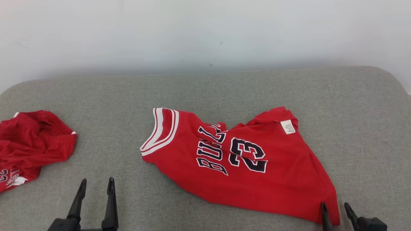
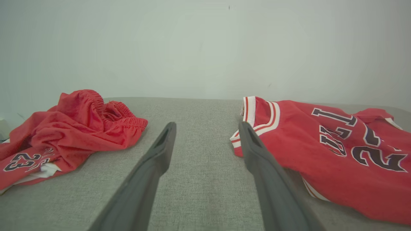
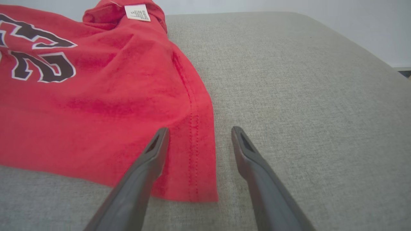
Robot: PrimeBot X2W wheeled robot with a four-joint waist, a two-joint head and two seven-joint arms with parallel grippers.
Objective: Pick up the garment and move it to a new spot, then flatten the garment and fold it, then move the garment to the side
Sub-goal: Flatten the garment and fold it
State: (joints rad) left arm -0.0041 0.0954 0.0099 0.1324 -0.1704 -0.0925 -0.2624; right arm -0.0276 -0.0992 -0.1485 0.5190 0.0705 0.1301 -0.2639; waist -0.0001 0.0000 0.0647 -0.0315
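Right wrist view: right gripper point(image 3: 199, 129), jaws wide, straddles the hem corner of the red printed fabric jersey point(image 3: 96, 96); pinch both layers.

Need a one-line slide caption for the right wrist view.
Open right claw poised over the hemmed corner of the red jersey on the grey cushion, white label at its far end.

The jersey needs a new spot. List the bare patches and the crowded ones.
Bare: the gap between the shorts and the jersey, ahead of the open left gripper; the cushion strip along the wall behind both; the stretch right of the jersey. Crowded: the jersey's near corner, which the open right gripper straddles.
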